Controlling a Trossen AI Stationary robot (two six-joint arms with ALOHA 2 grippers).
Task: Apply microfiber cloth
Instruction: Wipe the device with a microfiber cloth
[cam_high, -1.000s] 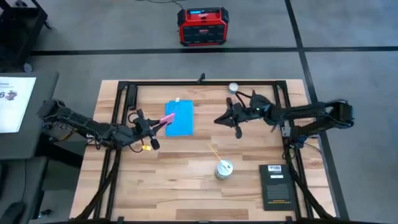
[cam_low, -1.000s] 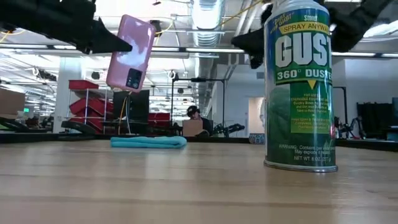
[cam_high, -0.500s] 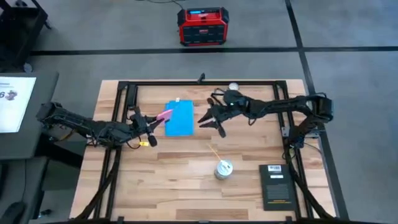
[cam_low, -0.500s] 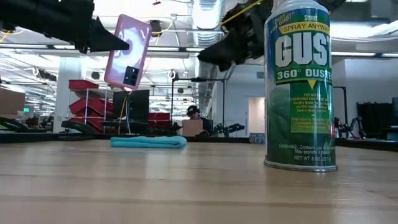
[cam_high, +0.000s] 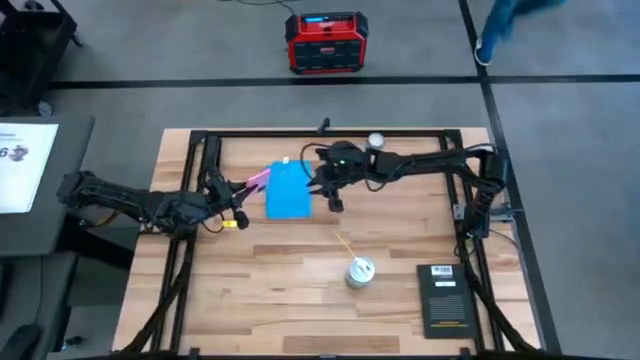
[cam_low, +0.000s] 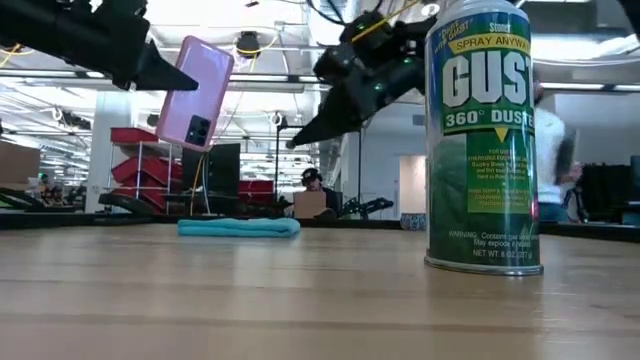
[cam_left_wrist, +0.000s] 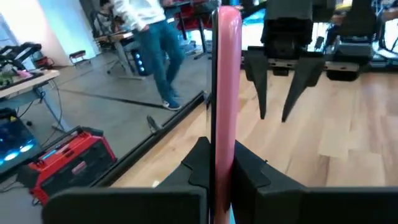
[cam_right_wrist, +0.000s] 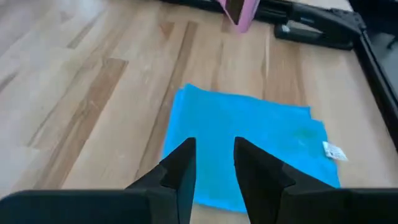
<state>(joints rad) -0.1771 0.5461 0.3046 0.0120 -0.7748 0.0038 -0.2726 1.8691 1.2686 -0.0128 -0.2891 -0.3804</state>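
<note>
The microfiber cloth (cam_high: 288, 190) lies flat on the table (cam_high: 300, 290). Above the cloth's edge nearest the spray can (cam_high: 359, 271), the right gripper (cam_high: 328, 194) hangs with its 2 fingers parted, holding nothing. On the cloth's opposite side, the left gripper (cam_high: 243, 189) clamps the pink phone (cam_high: 257, 180) in the air.

Green spray can (cam_low: 484, 135): "GUST", "360° DUSTER", yellow band "SPRAY ANYWAY". White sheet (cam_high: 22, 165) left of bench: digit "6". Other print unreadable.
</note>
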